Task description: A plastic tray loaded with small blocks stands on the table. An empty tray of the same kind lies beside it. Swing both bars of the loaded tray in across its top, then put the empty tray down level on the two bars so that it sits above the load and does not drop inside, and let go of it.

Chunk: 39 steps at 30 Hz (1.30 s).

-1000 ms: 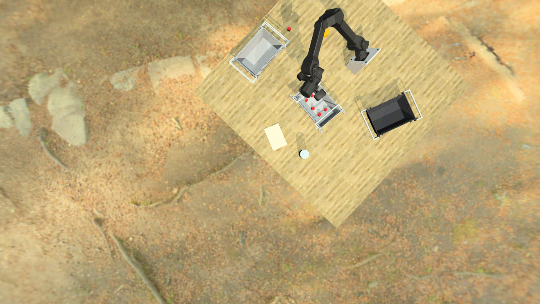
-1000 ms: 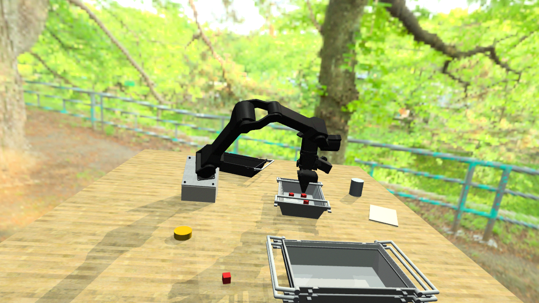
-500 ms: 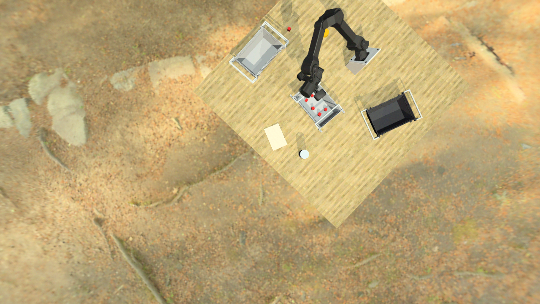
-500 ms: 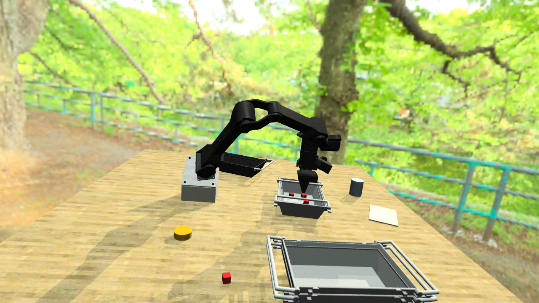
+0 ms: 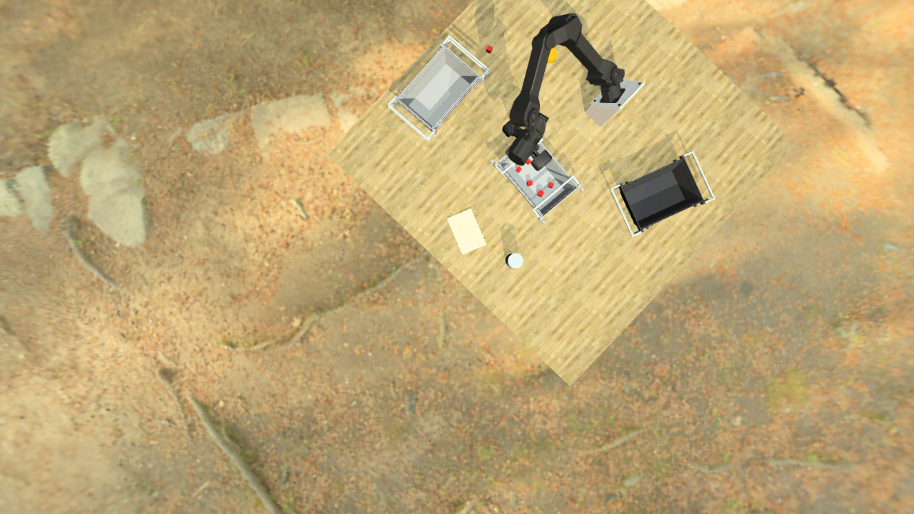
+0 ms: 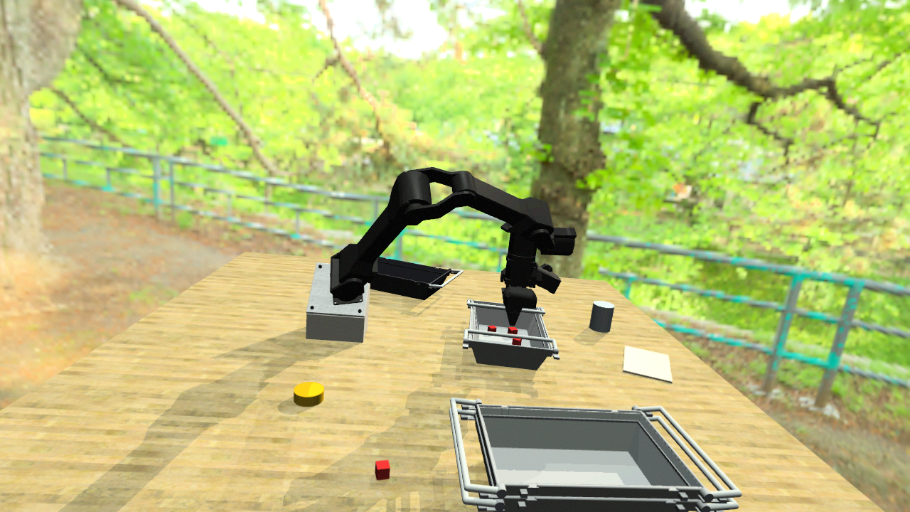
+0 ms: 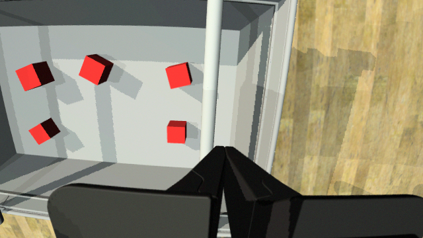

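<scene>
Step in hand: swinging the bars of the loaded tray [image 6: 509, 356] in across its top; judging this stage nearly done.
Loaded tray: standing mid-table, holding five red blocks [image 7: 178, 75] on its floor.
Near bar [image 7: 210, 79]: lying across the tray top, inside the end wall, seen from the wrist view.
Far bar [image 6: 512, 338]: appearing to lie across the other end of the tray top in the exterior view.
Claw [image 7: 225, 149]: closed completely, fingertips meeting, gripping nothing; hovering just above the near bar, over the tray's end.
Empty tray [image 6: 576, 458]: resting on the table [image 6: 190, 356] well apart from the loaded tray, bars out over its ends.
Black tray [image 5: 658, 191]: sitting on the other side, judged not part of the job.
Next move: lifting the claw away from the bar, opening it, travelling to the empty tray and taking hold of its rim.
Caution: keeping the carried tray level and landing it on both bars, not between them.
</scene>
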### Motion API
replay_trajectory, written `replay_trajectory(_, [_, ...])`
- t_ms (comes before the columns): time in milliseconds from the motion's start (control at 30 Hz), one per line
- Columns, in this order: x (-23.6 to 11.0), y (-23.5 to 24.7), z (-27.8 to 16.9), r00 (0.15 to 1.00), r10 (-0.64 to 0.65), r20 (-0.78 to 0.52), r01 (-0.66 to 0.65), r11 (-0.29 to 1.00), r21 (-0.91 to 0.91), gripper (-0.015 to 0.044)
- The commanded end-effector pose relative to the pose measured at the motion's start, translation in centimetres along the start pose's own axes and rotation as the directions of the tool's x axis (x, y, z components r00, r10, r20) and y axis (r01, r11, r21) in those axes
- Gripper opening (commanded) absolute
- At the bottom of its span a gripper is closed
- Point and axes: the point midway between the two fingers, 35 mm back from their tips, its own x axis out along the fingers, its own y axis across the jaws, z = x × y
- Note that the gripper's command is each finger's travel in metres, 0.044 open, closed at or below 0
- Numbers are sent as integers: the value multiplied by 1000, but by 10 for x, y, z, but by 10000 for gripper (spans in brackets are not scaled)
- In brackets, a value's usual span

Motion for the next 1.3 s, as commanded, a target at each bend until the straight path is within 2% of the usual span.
replay_trajectory(0, [0, 0, 0, 1000, 0, 0, 0, 1000, 0, 0])
replay_trajectory(733, [0, 0, 0, 1000, 0, 0, 0, 1000, 0, 0])
replay_trajectory(1000, [-6, 0, 1, 1000, 1, 0, -1, 1000, 0, 210])
replay_trajectory(1267, [-83, 1, 1, 1000, 4, -2, -4, 1000, -1, 420])
